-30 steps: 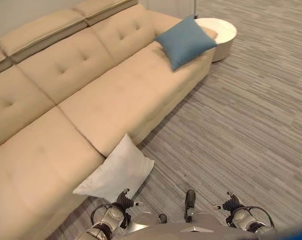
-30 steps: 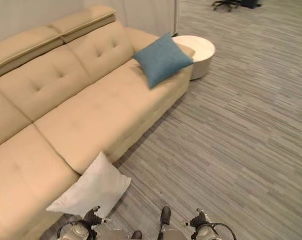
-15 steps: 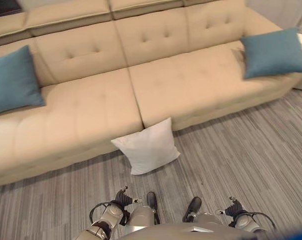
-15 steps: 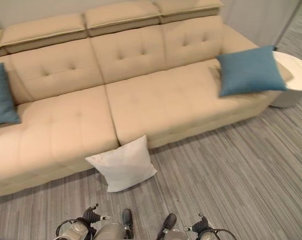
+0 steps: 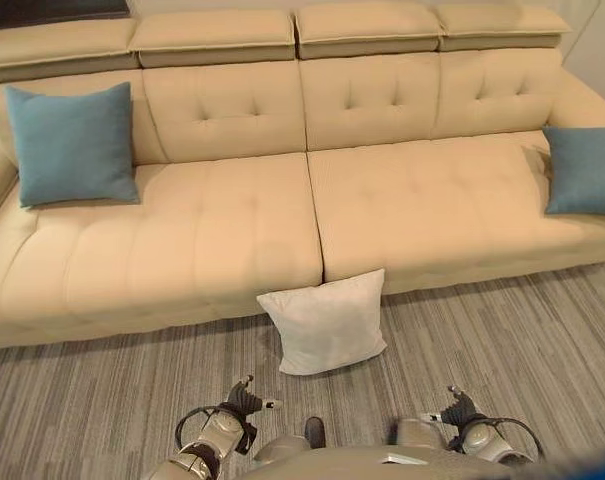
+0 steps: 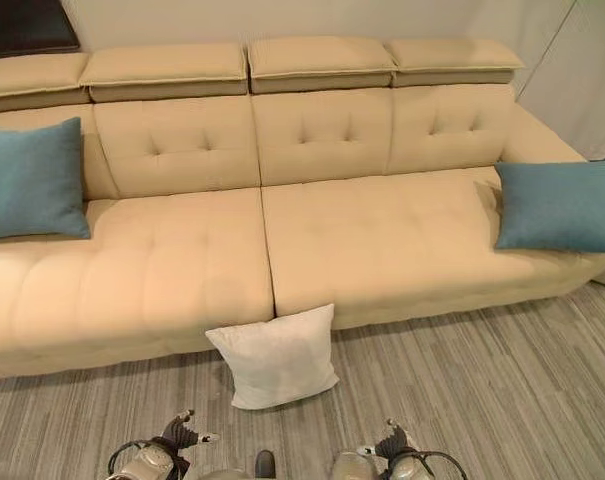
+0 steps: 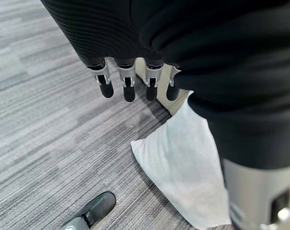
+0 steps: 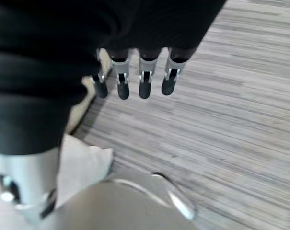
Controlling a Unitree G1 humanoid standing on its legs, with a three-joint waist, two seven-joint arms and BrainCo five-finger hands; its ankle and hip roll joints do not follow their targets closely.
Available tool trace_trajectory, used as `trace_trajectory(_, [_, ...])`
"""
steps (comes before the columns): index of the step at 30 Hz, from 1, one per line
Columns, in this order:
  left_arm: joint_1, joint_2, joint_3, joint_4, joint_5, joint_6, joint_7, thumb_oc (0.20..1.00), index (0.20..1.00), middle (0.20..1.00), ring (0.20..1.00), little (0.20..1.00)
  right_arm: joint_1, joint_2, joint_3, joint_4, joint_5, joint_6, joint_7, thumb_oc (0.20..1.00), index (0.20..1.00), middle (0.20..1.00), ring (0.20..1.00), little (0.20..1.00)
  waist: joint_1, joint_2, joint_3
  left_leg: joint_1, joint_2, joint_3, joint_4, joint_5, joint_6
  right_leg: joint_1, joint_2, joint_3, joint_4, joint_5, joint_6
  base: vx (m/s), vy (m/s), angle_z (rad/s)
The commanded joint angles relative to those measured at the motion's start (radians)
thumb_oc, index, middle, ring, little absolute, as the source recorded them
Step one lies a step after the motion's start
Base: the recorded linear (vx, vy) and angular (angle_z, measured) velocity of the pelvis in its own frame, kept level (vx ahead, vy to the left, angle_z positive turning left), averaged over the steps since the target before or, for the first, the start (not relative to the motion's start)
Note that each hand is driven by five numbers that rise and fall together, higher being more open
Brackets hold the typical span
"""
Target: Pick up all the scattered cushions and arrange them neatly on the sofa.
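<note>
Cushions first: one white cushion lay on the striped carpet, top edge leaning against the sofa front, right below the seam btwn the two seat sections; it looked like the one scattered item left. Two blue cushions were up on the seat, a left blue cushion propped upright against the backrest at the robot's left end, and a right blue cushion at the right end, leaning w/ a slight tilt. Left hand hung low at the robot's side, fingers straight and relaxed, holding nothing; white cushion showed just past the fingertips in the left wrist view, not touched. Right hand likewise hung over bare carpet, fingers straight, empty, w/ a corner of the white cushion off to the side. Step in hand, by my read: approach and line-up on the white cushion, no grasp begun. Next move prob. calls for stepping closer, bending or reaching down w/ both hands, taking the cushion by its side edges, then lifting it onto the seat, likely the open middle, upright against the backrest to match the blue pair.
</note>
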Motion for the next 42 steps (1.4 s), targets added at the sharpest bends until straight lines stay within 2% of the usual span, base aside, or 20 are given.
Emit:
trace_trajectory(1, [-0.004, -0.013, -0.012, -0.008, 0.025, -0.016, 0.008, 1.000, 1.000, 1.000, 1.000, 1.000, -0.021, -0.027, 0.022, 0.017, -0.005, -0.010, 0.005, 1.000, 1.000, 1.000, 1.000, 1.000, -0.023, 0.017, 0.040, -0.044, -0.013, -0.089, 0.083, -0.072, -0.056, 0.132, 0.048, -0.021, -0.108, 0.049, -0.011, 0.18, -0.120, 1.16])
trace_trajectory(4, [-0.005, -0.017, -0.007, -0.009, 0.015, -0.021, 0.010, 1.000, 1.000, 1.000, 1.000, 1.000, -0.012, -0.033, 0.016, 0.025, -0.002, -0.015, -0.001, 1.000, 1.000, 1.000, 1.000, 1.000, -0.025, 0.003, 0.027, -0.047, -0.023, -0.123, 0.092, -0.076, -0.074, 0.182, 0.057, -0.010, -0.174, 0.056, -0.019, 0.10, -0.108, 1.13])
trace_trajectory(9, [0.009, -0.025, -0.005, 0.007, 0.020, -0.017, 0.004, 1.000, 1.000, 1.000, 1.000, 1.000, -0.005, -0.038, 0.008, 0.029, 0.002, -0.023, 0.002, 1.000, 1.000, 1.000, 1.000, 1.000, -0.027, -0.005, 0.008, -0.053, -0.001, -0.132, 0.094, -0.071, -0.111, 0.254, 0.059, -0.062, -0.253, 0.053, -0.039, 0.07, -0.146, 0.33])
trace_trajectory(10, [0.007, -0.026, -0.007, 0.006, 0.020, -0.018, 0.003, 1.000, 1.000, 1.000, 1.000, 1.000, -0.005, -0.041, 0.003, 0.026, 0.005, -0.025, 0.000, 1.000, 1.000, 1.000, 1.000, 1.000, -0.031, -0.007, 0.009, -0.062, 0.003, -0.121, 0.108, -0.072, -0.118, 0.261, 0.055, -0.070, -0.261, 0.050, -0.040, -0.02, -0.105, 0.54])
trace_trajectory(11, [0.006, -0.015, 0.011, 0.011, 0.022, -0.022, -0.017, 1.000, 1.000, 1.000, 1.000, 1.000, 0.046, -0.117, -0.061, 0.052, 0.076, -0.037, 0.112, 1.000, 1.000, 1.000, 1.000, 1.000, -0.049, -0.017, 0.014, -0.066, 0.013, -0.094, 0.119, -0.074, -0.123, 0.268, 0.058, -0.065, -0.267, 0.047, -0.042, -0.02, -0.094, 0.51])
trace_trajectory(12, [0.001, -0.012, -0.006, -0.006, 0.021, -0.018, -0.009, 1.000, 1.000, 1.000, 1.000, 1.000, -0.002, -0.062, -0.024, 0.035, 0.066, -0.036, 0.029, 1.000, 1.000, 1.000, 1.000, 1.000, -0.040, -0.018, 0.012, -0.086, 0.019, -0.071, 0.158, -0.084, -0.128, 0.276, 0.051, -0.088, -0.269, 0.045, -0.049, -0.02, -0.067, 0.71])
trace_trajectory(14, [0.009, -0.021, -0.005, -0.009, 0.014, -0.016, -0.007, 1.000, 1.000, 1.000, 1.000, 1.000, 0.008, -0.045, -0.015, 0.025, 0.054, -0.039, 0.020, 1.000, 1.000, 1.000, 1.000, 1.000, -0.045, -0.013, 0.013, -0.084, 0.030, -0.049, 0.170, -0.089, -0.128, 0.285, 0.052, -0.086, -0.269, 0.040, -0.054, 0.01, 0.018, 0.32])
trace_trajectory(15, [0.010, -0.025, 0.005, -0.006, 0.009, -0.014, -0.011, 1.000, 1.000, 1.000, 1.000, 1.000, 0.022, -0.057, -0.030, 0.046, 0.062, -0.027, 0.053, 1.000, 1.000, 1.000, 1.000, 1.000, -0.056, -0.014, 0.017, -0.087, 0.041, -0.030, 0.174, -0.083, -0.132, 0.288, 0.050, -0.082, -0.270, 0.038, -0.054, 0.00, 0.091, 0.20])
trace_trajectory(16, [0.007, -0.021, -0.010, -0.019, 0.008, -0.015, -0.004, 1.000, 1.000, 1.000, 1.000, 1.000, -0.003, -0.053, -0.011, 0.024, 0.049, -0.038, 0.017, 1.000, 1.000, 1.000, 1.000, 1.000, -0.047, -0.021, 0.022, -0.115, 0.061, -0.011, 0.192, -0.067, -0.137, 0.294, 0.038, -0.094, -0.271, 0.037, -0.053, 0.00, 0.101, 0.32])
trace_trajectory(20, [0.014, -0.029, -0.008, -0.027, 0.008, -0.010, 0.003, 1.000, 1.000, 1.000, 1.000, 1.000, 0.009, -0.046, -0.014, 0.015, 0.041, -0.040, 0.015, 1.000, 1.000, 1.000, 1.000, 1.000, -0.048, -0.013, 0.011, -0.102, 0.081, 0.008, 0.136, -0.056, -0.131, 0.293, 0.035, -0.098, -0.276, 0.037, -0.046, 0.04, 0.111, 0.10])
trace_trajectory(23, [0.025, -0.028, -0.004, -0.023, 0.012, -0.011, 0.006, 1.000, 1.000, 1.000, 1.000, 1.000, 0.017, -0.036, -0.011, 0.015, 0.031, -0.040, 0.011, 1.000, 1.000, 1.000, 1.000, 1.000, -0.050, -0.009, 0.000, -0.064, 0.072, 0.015, 0.079, -0.052, -0.124, 0.298, 0.026, -0.089, -0.279, 0.044, -0.034, 0.09, 0.148, -0.16])
trace_trajectory(29, [0.013, -0.006, 0.030, -0.059, -0.043, -0.032, 0.030, 1.000, 1.000, 1.000, 1.000, 1.000, -0.010, -0.030, -0.017, -0.014, 0.042, -0.043, -0.006, 1.000, 1.000, 1.000, 1.000, 1.000, -0.040, -0.022, 0.016, -0.071, 0.054, 0.035, 0.079, -0.066, -0.105, 0.257, 0.002, -0.063, -0.249, 0.057, -0.011, -0.02, 0.098, -0.24])
trace_trajectory(31, [-0.028, 0.019, 0.059, -0.157, -0.140, -0.068, 0.068, 1.000, 1.000, 1.000, 1.000, 1.000, -0.063, -0.045, -0.024, -0.055, 0.073, -0.051, -0.038, 1.000, 1.000, 1.000, 1.000, 1.000, -0.042, -0.022, 0.080, -0.173, 0.050, 0.049, 0.125, -0.063, -0.099, 0.141, -0.016, -0.052, -0.194, 0.073, -0.005, -0.27, 0.032, 0.00])
trace_trajectory(32, [-0.029, 0.019, 0.059, -0.158, -0.141, -0.067, 0.068, 1.000, 1.000, 1.000, 1.000, 1.000, -0.064, -0.045, -0.024, -0.055, 0.073, -0.051, -0.038, 1.000, 1.000, 1.000, 1.000, 1.000, -0.041, -0.022, 0.077, -0.178, 0.050, 0.049, 0.128, -0.063, -0.099, 0.137, -0.016, -0.052, -0.192, 0.073, -0.005, -0.25, 0.008, -0.18])
trace_trajectory(34, [-0.078, 0.035, 0.063, -0.242, -0.213, -0.098, 0.101, 1.000, 1.000, 1.000, 1.000, 1.000, -0.107, -0.071, -0.017, -0.105, 0.089, -0.053, -0.072, 1.000, 1.000, 1.000, 1.000, 1.000, -0.044, -0.017, 0.133, -0.293, 0.051, 0.057, 0.181, -0.053, -0.101, 0.014, -0.030, -0.045, -0.132, 0.086, -0.012, -0.27, 0.008, -0.11])
trace_trajectory(35, [-0.079, 0.035, 0.063, -0.242, -0.213, -0.098, 0.101, 1.000, 1.000, 1.000, 1.000, 1.000, -0.107, -0.071, -0.017, -0.105, 0.089, -0.053, -0.072, 1.000, 1.000, 1.000, 1.000, 1.000, -0.044, -0.017, 0.129, -0.300, 0.051, 0.058, 0.185, -0.054, -0.101, 0.007, -0.030, -0.045, -0.129, 0.086, -0.013, -0.28, 0.011, -0.03])
trace_trajectory(36, [-0.107, 0.046, 0.063, -0.278, -0.242, -0.114, 0.127, 1.000, 1.000, 1.000, 1.000, 1.000, -0.132, -0.089, -0.011, -0.138, 0.091, -0.048, -0.096, 1.000, 1.000, 1.000, 1.000, 1.000, -0.045, -0.010, 0.155, -0.374, 0.052, 0.064, 0.215, -0.045, -0.103, -0.072, -0.039, -0.041, -0.095, 0.093, -0.020, -0.16, -0.002, 0.02])
trace_trajectory(40, [-0.173, 0.055, 0.062, -0.326, -0.286, -0.133, 0.184, 1.000, 1.000, 1.000, 1.000, 1.000, -0.184, -0.117, -0.024, -0.191, 0.113, -0.052, -0.161, 1.000, 1.000, 1.000, 1.000, 1.000, -0.053, 0.000, 0.177, -0.546, 0.053, 0.075, 0.281, -0.033, -0.105, -0.245, -0.049, -0.039, -0.039, 0.099, -0.028, -0.17, -0.019, -0.21])
trace_trajectory(41, [-0.214, 0.055, 0.057, -0.342, -0.302, -0.144, 0.213, 1.000, 1.000, 1.000, 1.000, 1.000, -0.216, -0.126, -0.024, -0.216, 0.121, -0.061, -0.197, 1.000, 1.000, 1.000, 1.000, 1.000, -0.060, 0.002, 0.184, -0.632, 0.063, 0.079, 0.312, -0.025, -0.105, -0.331, -0.053, -0.033, -0.018, 0.105, -0.029, -0.13, -0.010, -0.14])
trace_trajectory(42, [-0.214, 0.055, 0.057, -0.342, -0.302, -0.144, 0.213, 1.000, 1.000, 1.000, 1.000, 1.000, -0.216, -0.126, -0.024, -0.216, 0.121, -0.061, -0.197, 1.000, 1.000, 1.000, 1.000, 1.000, -0.060, 0.003, 0.182, -0.636, 0.063, 0.079, 0.313, -0.025, -0.105, -0.335, -0.053, -0.033, -0.017, 0.105, -0.029, -0.08, -0.011, -0.12])
